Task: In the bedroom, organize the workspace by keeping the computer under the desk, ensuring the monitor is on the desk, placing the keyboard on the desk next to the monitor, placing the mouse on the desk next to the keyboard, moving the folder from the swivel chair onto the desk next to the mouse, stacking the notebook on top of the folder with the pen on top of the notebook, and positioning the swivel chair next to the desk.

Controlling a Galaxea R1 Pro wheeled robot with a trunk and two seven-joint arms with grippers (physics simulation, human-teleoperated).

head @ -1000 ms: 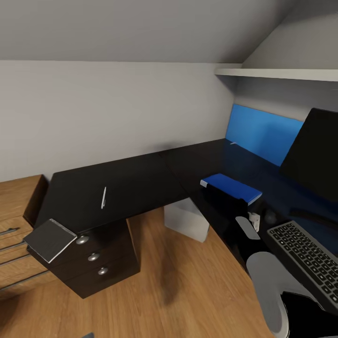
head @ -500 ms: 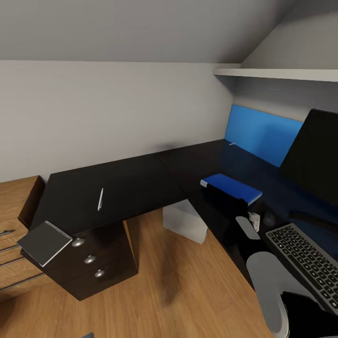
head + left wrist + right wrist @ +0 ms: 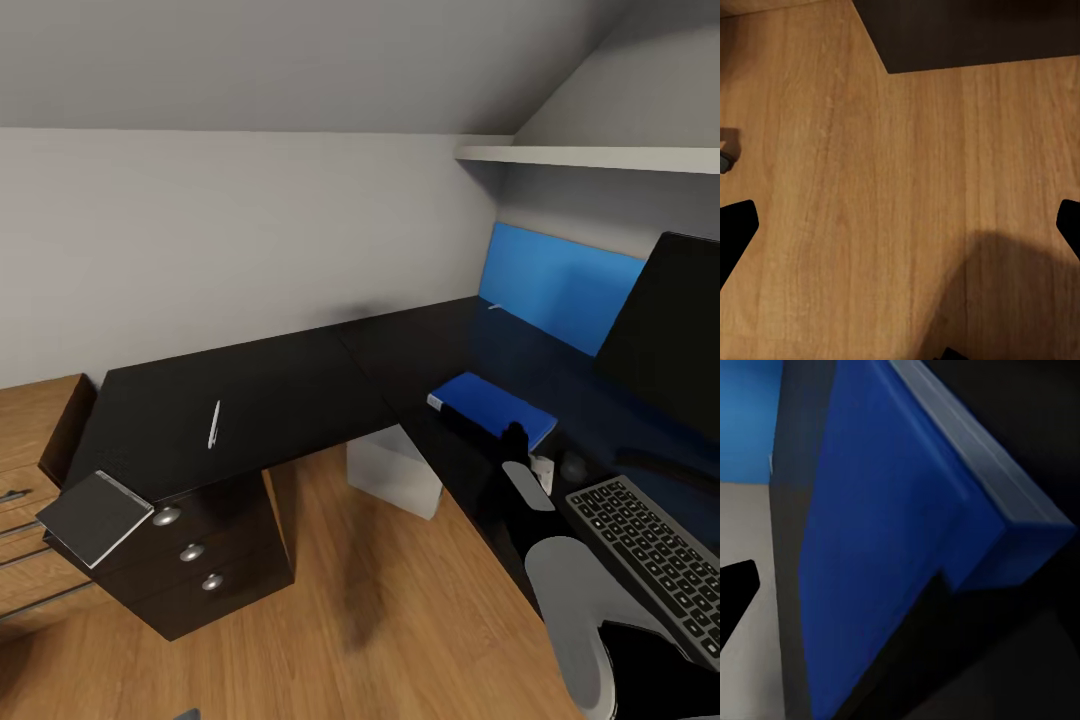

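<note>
Folder lies flat on the counter: stiff, light, best pinched at an edge. Right tool hovers just beside it, grip state unclear; left tool's fingers spread.

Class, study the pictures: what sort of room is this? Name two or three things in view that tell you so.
Probably a home study corner in an attic room: a sloped grey ceiling hangs over an L-shaped black desk, which carries a keyboard, a monitor and a blue folder.

Blue folder flat on black desk, beside keyboard.
</note>
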